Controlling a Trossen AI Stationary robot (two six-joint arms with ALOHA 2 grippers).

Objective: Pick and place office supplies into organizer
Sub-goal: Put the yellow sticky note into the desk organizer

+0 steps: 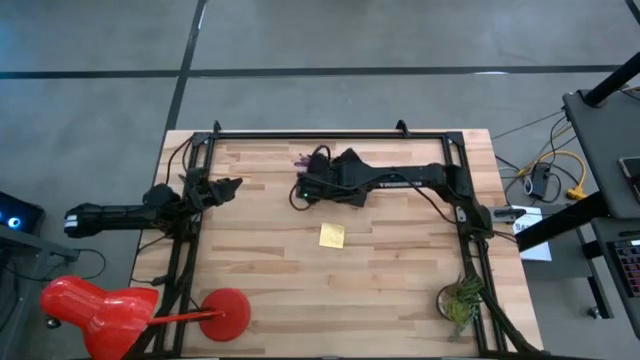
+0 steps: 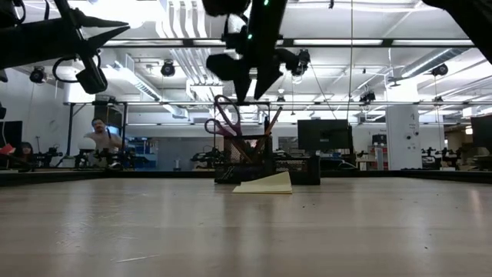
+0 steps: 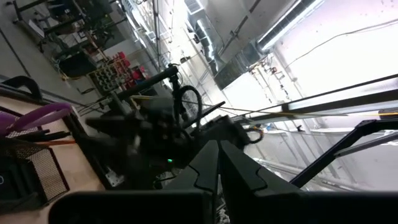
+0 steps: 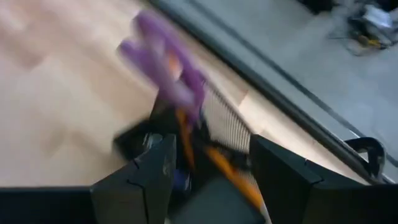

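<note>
The black mesh organizer (image 2: 254, 160) stands on the table's far middle, with purple-handled scissors (image 2: 225, 115) and orange pens (image 4: 217, 162) sticking up out of it. My right gripper (image 2: 247, 92) hangs open just above it, pointing slantwise down, nothing between its fingers (image 4: 152, 177). In the high view the right gripper (image 1: 305, 188) covers most of the organizer. The yellow sticky-note pad (image 1: 331, 235) lies flat on the wood nearer the front. My left gripper (image 1: 228, 186) waits shut at the table's left edge, raised.
A small green plant (image 1: 460, 300) stands at the table's near right corner. A black frame rail (image 1: 330, 133) runs along the far edge. A red lamp stands at the near left corner. Bare wood spreads around the pad.
</note>
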